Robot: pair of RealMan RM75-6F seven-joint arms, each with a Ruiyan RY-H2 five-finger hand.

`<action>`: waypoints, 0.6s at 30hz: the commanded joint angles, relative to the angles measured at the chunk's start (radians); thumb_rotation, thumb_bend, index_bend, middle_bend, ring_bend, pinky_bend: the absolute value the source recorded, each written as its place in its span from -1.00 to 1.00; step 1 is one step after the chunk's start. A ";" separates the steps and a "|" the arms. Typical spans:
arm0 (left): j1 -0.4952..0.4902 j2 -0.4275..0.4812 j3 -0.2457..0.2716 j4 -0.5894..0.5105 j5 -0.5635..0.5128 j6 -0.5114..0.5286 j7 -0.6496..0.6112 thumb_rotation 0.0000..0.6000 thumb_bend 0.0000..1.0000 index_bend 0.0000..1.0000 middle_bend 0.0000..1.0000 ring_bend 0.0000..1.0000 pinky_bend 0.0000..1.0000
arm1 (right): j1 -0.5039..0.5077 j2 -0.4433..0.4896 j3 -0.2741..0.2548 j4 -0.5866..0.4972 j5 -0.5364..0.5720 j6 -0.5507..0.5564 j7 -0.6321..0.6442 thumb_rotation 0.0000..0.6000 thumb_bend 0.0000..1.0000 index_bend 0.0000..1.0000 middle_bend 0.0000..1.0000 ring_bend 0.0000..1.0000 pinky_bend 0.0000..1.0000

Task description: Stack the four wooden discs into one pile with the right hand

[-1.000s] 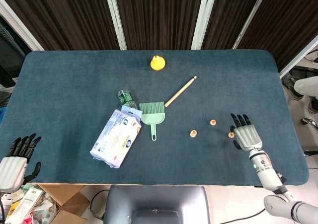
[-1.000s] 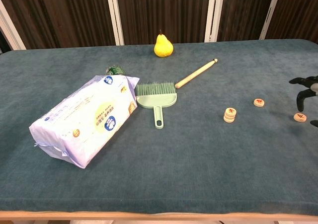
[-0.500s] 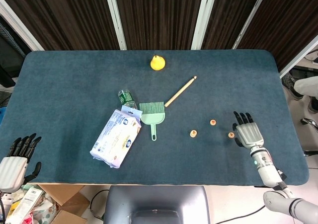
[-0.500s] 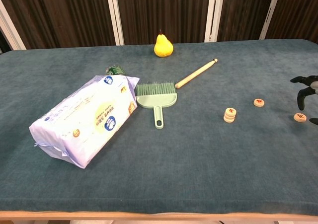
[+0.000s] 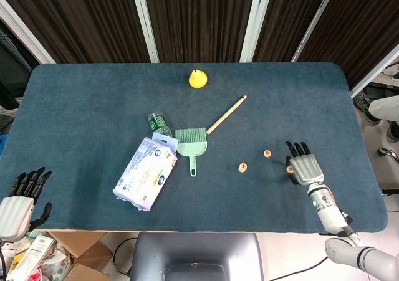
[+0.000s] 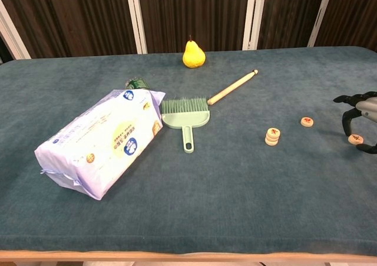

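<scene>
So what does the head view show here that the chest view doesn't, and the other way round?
Only the head view shows the left hand, off the table's near-left corner, and the whole right hand with its forearm. Only the chest view reveals that the middle piece is a stack of discs; from above it looks like a single disc. Both show the two loose discs, the right hand's fingers beside the nearer one, plus the pear, brush, stick and wipes pack.
</scene>
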 commanded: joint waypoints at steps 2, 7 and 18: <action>0.000 0.000 0.001 0.000 0.001 0.001 0.001 1.00 -0.01 -1.00 -1.00 -1.00 -1.00 | -0.001 -0.003 0.002 0.005 0.002 -0.001 -0.002 1.00 -0.06 0.18 -0.91 -1.00 -1.00; 0.000 -0.001 0.001 -0.001 0.001 -0.001 0.003 1.00 0.00 -1.00 -1.00 -1.00 -1.00 | -0.004 -0.007 0.006 0.004 0.003 0.007 -0.012 1.00 -0.06 0.26 -0.91 -1.00 -1.00; -0.002 -0.001 0.000 -0.003 0.002 -0.001 -0.003 1.00 0.00 -1.00 -1.00 -1.00 -1.00 | 0.016 0.025 0.039 -0.128 -0.061 0.090 -0.010 1.00 -0.06 0.27 -0.91 -1.00 -1.00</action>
